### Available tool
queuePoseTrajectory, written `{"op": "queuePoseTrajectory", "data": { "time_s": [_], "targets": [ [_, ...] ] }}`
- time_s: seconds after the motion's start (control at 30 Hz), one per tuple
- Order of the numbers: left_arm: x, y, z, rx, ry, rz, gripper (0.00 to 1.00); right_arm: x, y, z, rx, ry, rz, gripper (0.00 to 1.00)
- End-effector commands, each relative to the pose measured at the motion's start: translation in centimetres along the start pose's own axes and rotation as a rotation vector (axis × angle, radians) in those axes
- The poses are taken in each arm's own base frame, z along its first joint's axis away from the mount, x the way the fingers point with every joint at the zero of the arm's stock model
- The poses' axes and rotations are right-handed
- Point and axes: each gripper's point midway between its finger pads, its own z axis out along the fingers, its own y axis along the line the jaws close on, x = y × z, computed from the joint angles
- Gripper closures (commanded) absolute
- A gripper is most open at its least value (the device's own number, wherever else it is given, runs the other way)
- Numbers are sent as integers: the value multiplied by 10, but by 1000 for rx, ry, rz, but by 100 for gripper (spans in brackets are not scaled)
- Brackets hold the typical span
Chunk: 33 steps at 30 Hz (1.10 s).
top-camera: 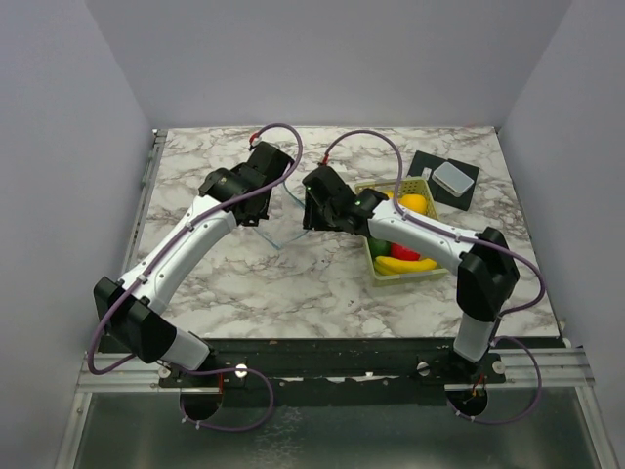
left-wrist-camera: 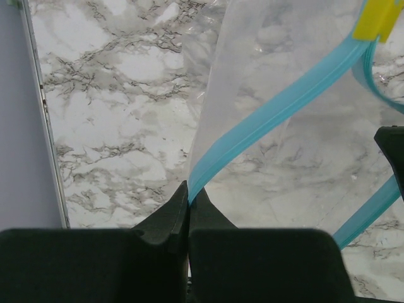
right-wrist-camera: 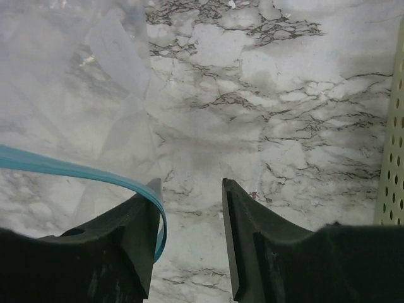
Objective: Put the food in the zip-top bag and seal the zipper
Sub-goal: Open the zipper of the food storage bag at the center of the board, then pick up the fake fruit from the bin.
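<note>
The zipper [left-wrist-camera: 278,112] is being pinched by the shut left claw [left-wrist-camera: 188,190] to lift the mouth of the zip-top bag [left-wrist-camera: 284,50], while the right claw [right-wrist-camera: 192,184] is being held half-open, clamping nothing.

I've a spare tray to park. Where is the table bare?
Widest bare patch: the near middle of the table, between left arm and right arm. Another lies far left, between left arm and table edge. Crowded: centre, where the arms meet at the bag, and the right side with basket and mat.
</note>
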Motion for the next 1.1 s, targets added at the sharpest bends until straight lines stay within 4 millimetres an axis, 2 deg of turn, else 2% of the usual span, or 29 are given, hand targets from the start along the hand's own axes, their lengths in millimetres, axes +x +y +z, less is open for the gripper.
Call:
{"op": "queuePoseTrajectory", "data": {
  "time_s": [0.0, 0.17, 0.4, 0.57, 0.73, 0.87, 1.07],
  "targets": [
    [-2, -9, 4, 28, -25, -26, 100, -17, 4, -25, -40, -38, 16, 49],
    [-2, -15, 9, 43, -21, -26, 100, -31, 1, -48, -40, -82, 13, 39],
    [-3, -23, 14, 72, -17, -20, 100, -50, -19, -90, -4, -163, 4, 29],
    [-5, -27, 14, 90, -20, -17, 100, -54, -47, -116, 88, -196, -24, 25],
    [-5, -28, 13, 94, -22, -11, 100, -53, -81, -132, 205, -212, -59, 18],
    [-5, -26, 11, 89, -27, -10, 100, -51, -110, -136, 268, -207, -59, 14],
    [-2, -23, 10, 85, -30, -9, 100, -46, -146, -138, 327, -183, -43, 0]
  ]
}}
